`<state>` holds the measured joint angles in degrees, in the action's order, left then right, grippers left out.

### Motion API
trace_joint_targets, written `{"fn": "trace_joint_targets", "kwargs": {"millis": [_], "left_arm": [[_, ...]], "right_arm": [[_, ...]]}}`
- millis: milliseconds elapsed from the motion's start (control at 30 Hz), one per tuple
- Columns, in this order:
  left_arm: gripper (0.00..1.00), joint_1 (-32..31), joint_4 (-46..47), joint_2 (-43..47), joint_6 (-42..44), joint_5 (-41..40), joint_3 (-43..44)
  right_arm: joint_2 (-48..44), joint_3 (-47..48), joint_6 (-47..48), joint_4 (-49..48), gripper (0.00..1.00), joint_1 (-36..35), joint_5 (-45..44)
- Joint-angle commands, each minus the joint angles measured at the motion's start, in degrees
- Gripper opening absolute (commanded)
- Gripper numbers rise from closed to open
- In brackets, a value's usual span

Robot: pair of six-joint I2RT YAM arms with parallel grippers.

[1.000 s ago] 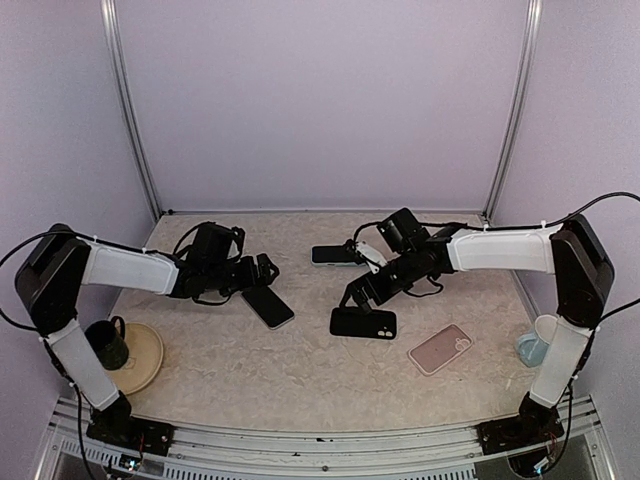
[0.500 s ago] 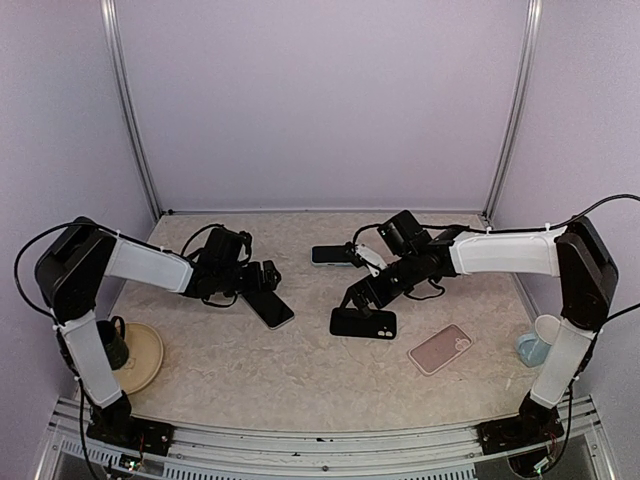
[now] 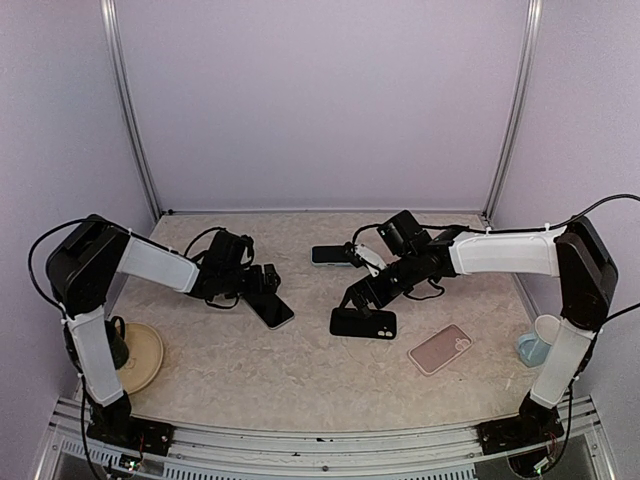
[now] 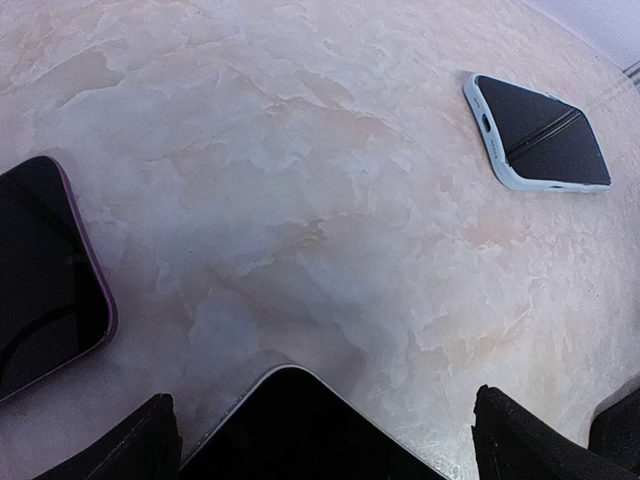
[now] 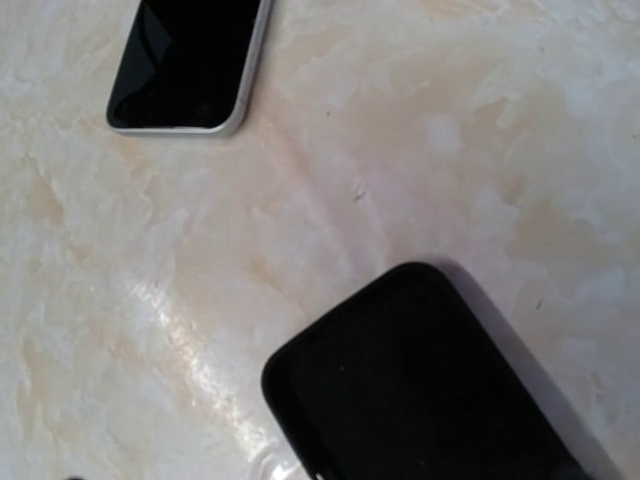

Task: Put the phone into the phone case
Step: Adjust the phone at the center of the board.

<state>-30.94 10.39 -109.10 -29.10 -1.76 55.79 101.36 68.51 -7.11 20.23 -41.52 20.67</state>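
Top external view: the table (image 3: 300,390) carries all items. The left gripper (image 3: 266,284), fingers spread, straddles one end of the phone (image 3: 270,309). The right gripper (image 3: 354,296) is at the black phone case (image 3: 363,322); its fingers are open.

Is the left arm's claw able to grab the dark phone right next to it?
Probably yes. The left claw is open, with its fingers on either side of the phone at its near end. Nothing lies on the phone or blocks the way.
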Motion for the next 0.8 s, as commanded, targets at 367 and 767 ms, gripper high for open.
{"fn": "trace_joint_targets", "kwargs": {"millis": [367, 767], "left_arm": [[0.99, -2.6, 5.7, 9.5, -6.9, 9.3, -16.1], [0.99, -7.3, 5.2, 18.6, -12.2, 8.3, -24.3]], "right_arm": [[2.3, 2.6, 1.6, 1.1, 1.0, -0.6, -0.3], [2.5, 2.4, 1.7, 1.0, 1.0, -0.6, 0.0]]}}
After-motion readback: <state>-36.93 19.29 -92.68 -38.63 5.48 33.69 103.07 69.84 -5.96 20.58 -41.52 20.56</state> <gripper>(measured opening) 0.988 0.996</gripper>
